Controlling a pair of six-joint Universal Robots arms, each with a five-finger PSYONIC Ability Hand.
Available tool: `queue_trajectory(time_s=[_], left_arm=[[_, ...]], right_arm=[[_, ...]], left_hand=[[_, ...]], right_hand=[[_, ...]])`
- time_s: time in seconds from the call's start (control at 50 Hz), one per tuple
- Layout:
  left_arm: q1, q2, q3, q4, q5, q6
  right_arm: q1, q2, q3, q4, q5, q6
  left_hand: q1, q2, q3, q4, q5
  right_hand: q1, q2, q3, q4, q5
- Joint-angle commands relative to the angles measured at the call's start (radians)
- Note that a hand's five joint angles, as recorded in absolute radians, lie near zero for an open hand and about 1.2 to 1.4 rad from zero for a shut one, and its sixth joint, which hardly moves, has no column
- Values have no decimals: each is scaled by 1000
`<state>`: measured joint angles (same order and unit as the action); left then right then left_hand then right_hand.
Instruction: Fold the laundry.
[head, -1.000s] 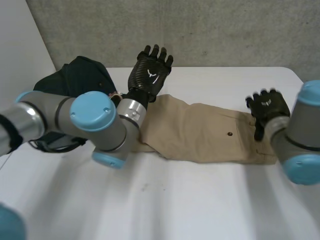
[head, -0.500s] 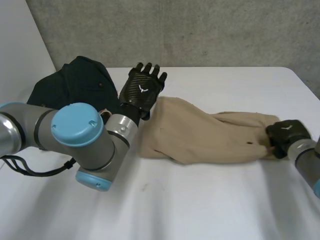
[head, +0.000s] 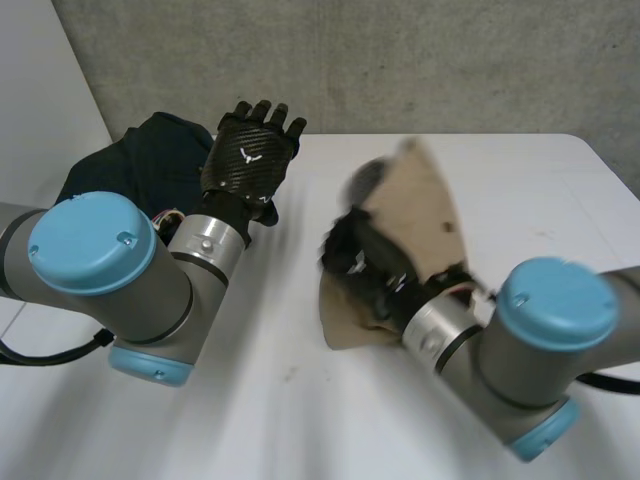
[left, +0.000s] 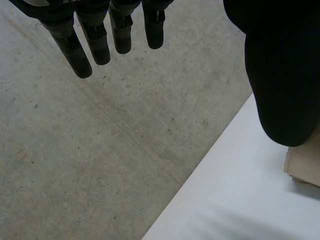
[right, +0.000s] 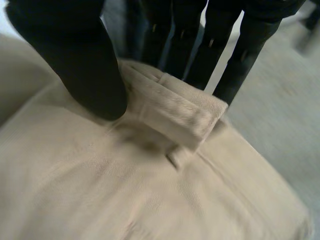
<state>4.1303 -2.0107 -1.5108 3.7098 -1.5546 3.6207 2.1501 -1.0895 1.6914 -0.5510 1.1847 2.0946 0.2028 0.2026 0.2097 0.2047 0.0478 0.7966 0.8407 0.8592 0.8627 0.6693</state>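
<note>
The right hand (head: 365, 268) sits near the middle of the white table (head: 300, 410), closed on the tan trousers (head: 425, 195). In the right wrist view we see its thumb and fingers (right: 242, 52) pinching a thick folded band of that cloth between them. The trousers stand up in a peak behind the hand, and the right arm (head: 535, 345) hides their near part from us. The left hand (head: 250, 155) hangs over the far left part of the table with straight, spread fingers (left: 100, 37) and holds nothing. It is well apart from the trousers. Just beside it lies a dark garment (head: 135, 165), bunched at the table's far left corner and partly hidden by the left arm (head: 95, 265). A concrete wall (head: 420, 60) closes the far side.
</note>
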Motion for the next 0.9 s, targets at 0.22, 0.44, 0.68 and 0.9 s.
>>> queue_trajectory(time_s=[0.22, 0.44, 0.68, 0.9], left_arm=[[-21, -11, 128, -7, -1, -29], [-140, -207, 388, -287, 48, -186], [-162, -401, 488, -548, 30, -192], [-134, -436, 500, -683, 7, -183]], right_arm=[[-117, -269, 105, 32, 19, 714], [-305, -135, -125, 485, 49, 835], [-308, 154, -369, 654, 41, 777], [-311, 192, -371, 665, 78, 595]], left_hand=[[-19, -18, -26, -21, -38], [20, 20, 13, 18, 0], [34, 34, 27, 32, 15], [34, 34, 27, 32, 15]], right_hand=[[-622, -666, -685, -688, -669], [-622, -666, -685, -688, -669], [-622, -666, -685, -688, -669], [-622, -666, -685, -688, -669]])
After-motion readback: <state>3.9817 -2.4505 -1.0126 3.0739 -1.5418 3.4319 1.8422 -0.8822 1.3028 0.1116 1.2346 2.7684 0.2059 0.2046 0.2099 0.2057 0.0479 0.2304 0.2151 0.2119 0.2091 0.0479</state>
